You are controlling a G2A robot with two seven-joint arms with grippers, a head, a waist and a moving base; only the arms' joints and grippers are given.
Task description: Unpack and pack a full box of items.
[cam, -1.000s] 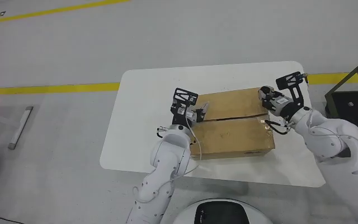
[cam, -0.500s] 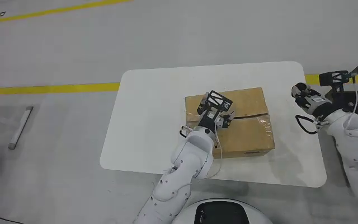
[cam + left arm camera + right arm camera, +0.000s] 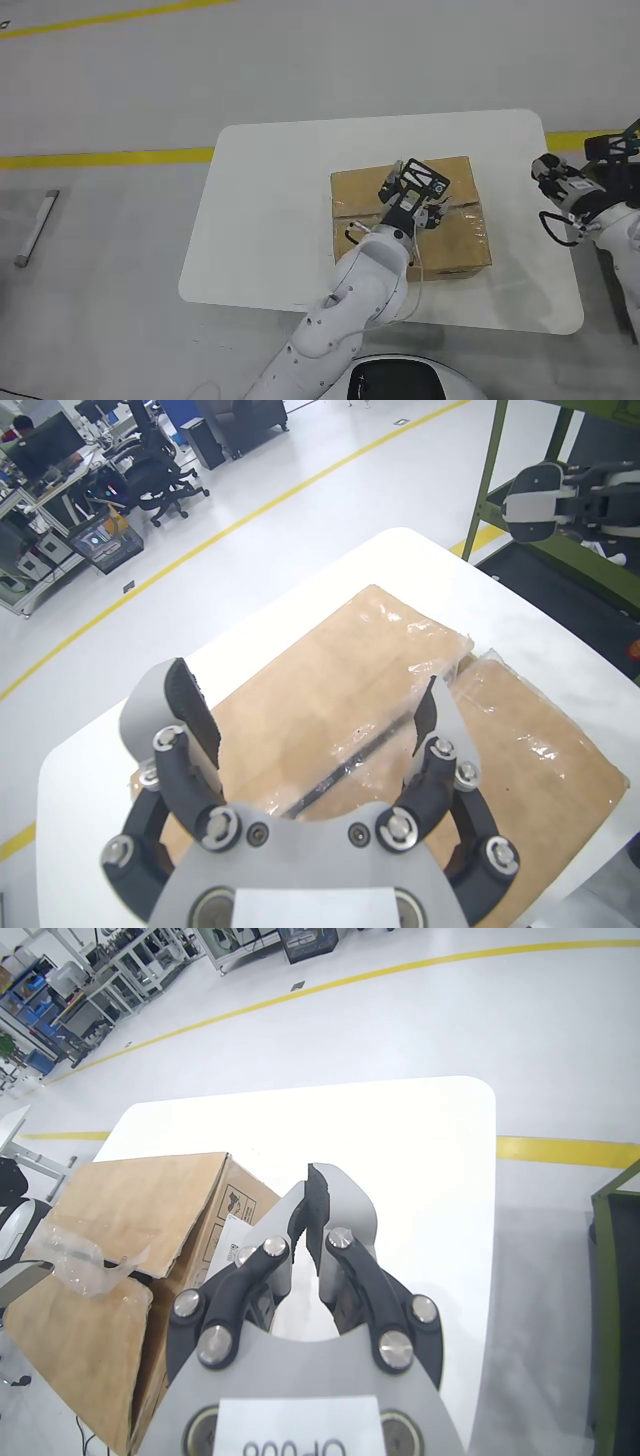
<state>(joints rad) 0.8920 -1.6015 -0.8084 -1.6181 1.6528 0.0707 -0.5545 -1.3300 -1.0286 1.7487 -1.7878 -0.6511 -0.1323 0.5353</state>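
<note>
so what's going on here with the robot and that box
A two-armed robot is working on a cardboard box on a white table. Its left gripper hangs open over the taped seam between the top flaps. The right gripper is shut on nothing, off to the side near the table's edge. The flaps are down and nothing is unpacked yet.

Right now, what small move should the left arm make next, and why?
Probably lower the left gripper onto the box at its centre seam: its jaws stand open right above that dark gap, the tape there looks torn, and both flaps are shut.
</note>
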